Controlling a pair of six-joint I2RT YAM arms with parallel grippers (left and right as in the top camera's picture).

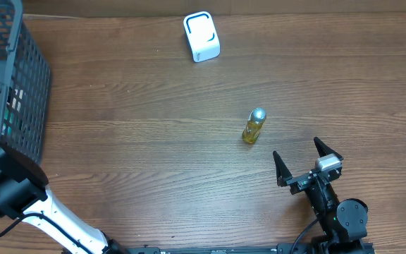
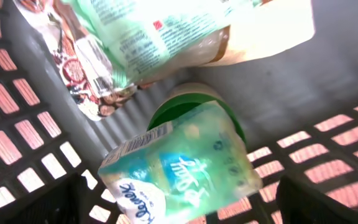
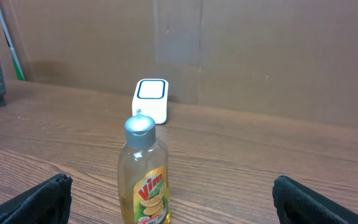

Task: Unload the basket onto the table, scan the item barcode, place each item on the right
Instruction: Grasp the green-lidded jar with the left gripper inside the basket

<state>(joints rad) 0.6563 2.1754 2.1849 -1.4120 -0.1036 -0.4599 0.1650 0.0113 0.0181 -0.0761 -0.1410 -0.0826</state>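
Observation:
A small yellow Vim bottle [image 1: 254, 125] with a silver cap stands upright mid-table; the right wrist view shows it [image 3: 144, 174] close in front. My right gripper [image 1: 296, 147] is open just short of the bottle, its fingers [image 3: 42, 202] apart on either side, touching nothing. The white scanner [image 1: 201, 37] sits at the far edge, also seen behind the bottle [image 3: 151, 99]. My left gripper [image 2: 188, 202] is open inside the basket, over a green-blue pouch [image 2: 179, 168] with a barcode strip [image 2: 138, 144] along its top edge. The pouch lies between the fingers [image 2: 319, 202], not gripped.
The grey mesh basket [image 1: 27, 77] stands at the table's left edge, with the left arm reaching into it. Inside lie a green-white packet [image 2: 148, 37], a brown patterned packet [image 2: 79, 68] and a round green lid [image 2: 179, 106] under the pouch.

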